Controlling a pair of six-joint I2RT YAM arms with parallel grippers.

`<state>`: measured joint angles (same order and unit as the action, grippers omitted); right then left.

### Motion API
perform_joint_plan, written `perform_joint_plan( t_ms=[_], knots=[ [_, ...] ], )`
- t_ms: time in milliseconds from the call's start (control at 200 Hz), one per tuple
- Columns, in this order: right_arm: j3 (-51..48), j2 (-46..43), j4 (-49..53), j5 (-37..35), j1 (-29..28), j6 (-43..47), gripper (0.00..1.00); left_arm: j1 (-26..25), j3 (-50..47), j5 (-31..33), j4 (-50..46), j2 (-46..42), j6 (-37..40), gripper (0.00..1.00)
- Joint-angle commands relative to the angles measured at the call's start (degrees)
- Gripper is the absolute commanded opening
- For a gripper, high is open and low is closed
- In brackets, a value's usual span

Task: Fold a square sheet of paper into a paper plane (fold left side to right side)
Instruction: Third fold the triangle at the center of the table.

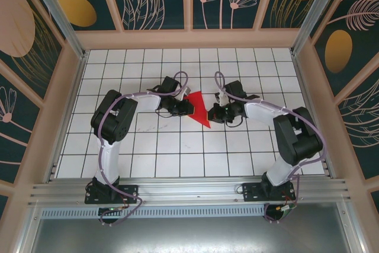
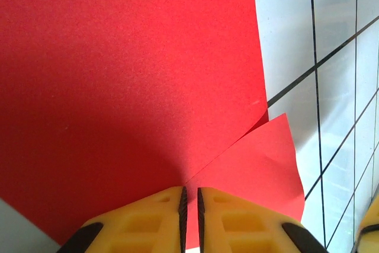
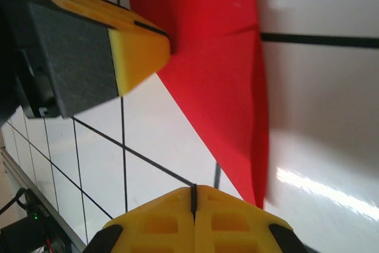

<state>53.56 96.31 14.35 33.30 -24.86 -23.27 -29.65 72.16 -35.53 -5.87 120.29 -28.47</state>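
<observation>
I've got my left gripper (image 2: 190, 202) pinched narrow on an edge of the folded red paper (image 2: 118, 87), right gripper (image 3: 194, 201) pressed together, empty, just beside the paper's tip.

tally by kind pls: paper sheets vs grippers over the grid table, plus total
red paper: 1
grippers: 2 (left gripper, right gripper)
total: 3
</observation>
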Motion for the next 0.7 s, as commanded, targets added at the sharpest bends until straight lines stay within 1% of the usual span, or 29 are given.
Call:
perform_joint_plan(
  t_ms=[0, 155, 310, 405, 480, 585, 696],
  knots=[
    [2.28, 4.5, -3.49, 1.82, -1.07, -2.11, 0.02, -0.16, -0.52, 5.16, -3.79, 3.6, 1.58, 0.18],
    [3.28, 8.27, -1.69, -0.18, -1.26, -1.15, 0.02, -0.14, -0.36, 4.4, -3.52, 3.3, 1.48, 0.18],
    [2.4, 9.53, 1.01, -3.04, -1.16, -0.3, 0.01, -0.1, 0.65, 3.65, -3.5, 1.78, 1.21, 0.19],
    [2.11, 9.97, 2.63, -4.85, -1.18, 0.28, 0.0, -0.15, 1.31, 3.18, -3.19, -0.07, 1.03, 0.24],
    [1.94, 10.26, 3.74, -6.13, -1.16, 0.67, 0.0, -0.15, 1.66, 3.53, -3.01, -2.35, 1.03, 0.26],
    [1.89, 10.64, 4.93, -7.69, -1.24, 1.12, 0.0, -0.3, 1.04, 3.52, -3.18, -6.07, 1.38, 0.25],
    [1.9, 10.95, 5.07, -7.73, -1.22, 1.21, 0.0, -1.05, -0.76, 1.53, -3.04, -8.43, 1.34, 0.21]
  ],
)
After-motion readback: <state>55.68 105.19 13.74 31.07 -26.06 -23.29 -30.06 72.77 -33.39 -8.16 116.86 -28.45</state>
